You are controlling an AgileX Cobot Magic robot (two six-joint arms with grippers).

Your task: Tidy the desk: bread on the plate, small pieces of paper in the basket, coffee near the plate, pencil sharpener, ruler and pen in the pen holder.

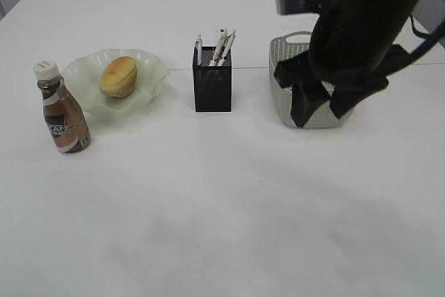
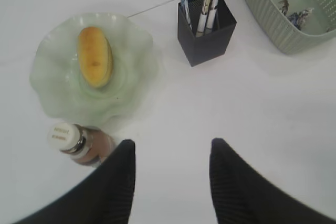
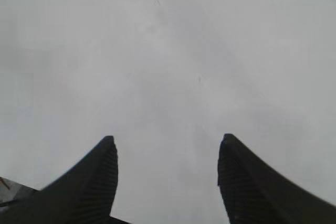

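The right claw (image 1: 321, 108) hangs spread and empty before the basket (image 1: 284, 67) toward the counter's (image 1: 229, 206) right edge; the left claw (image 2: 170, 153) hovers high, also spread.

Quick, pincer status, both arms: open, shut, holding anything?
Left pincer: open, empty, above the table near the bottle.
Right pincer: open, empty, over bare table.

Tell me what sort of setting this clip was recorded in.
Probably a staged desk in a lab or office: a plain white table with a mesh pen holder full of pens, a small basket holding paper scraps, and a bread roll on a plate.
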